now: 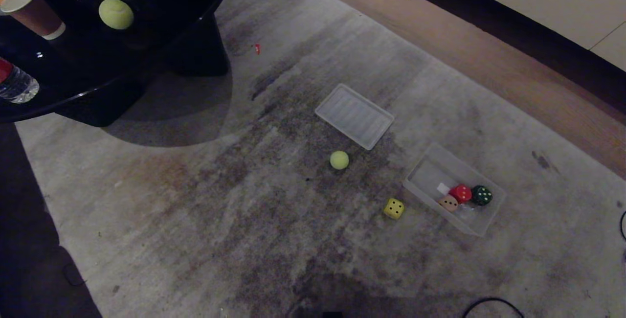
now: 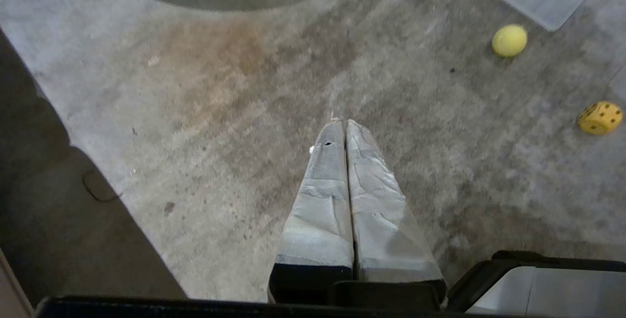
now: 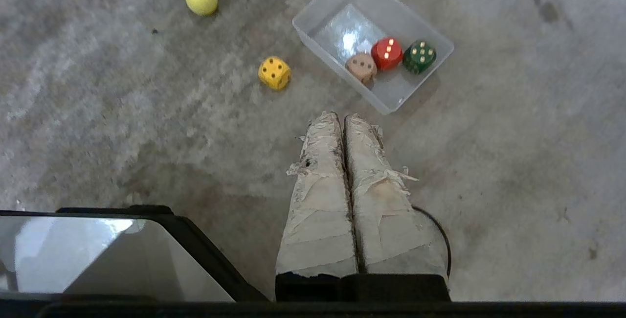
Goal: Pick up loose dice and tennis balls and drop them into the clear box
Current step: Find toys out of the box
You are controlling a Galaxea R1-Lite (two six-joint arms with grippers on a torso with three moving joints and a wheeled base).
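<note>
Yellow is what's left on the grey carpet (image 1: 195, 220): the loose yellow die (image 1: 393, 208) sits just beside the clear box (image 1: 430, 166), and one tennis ball (image 1: 339, 160) lies between it and the ribbed tray (image 1: 354, 115). A second tennis ball (image 1: 116, 13) rests up on the black table (image 1: 73, 88) near a paper cup (image 1: 32, 12). Peach, red and dark green dice already sit in the box, so roughly half is done. Left gripper (image 2: 342, 122) and right gripper (image 3: 341, 116) both hang empty above the carpet, fingers pressed together
</note>
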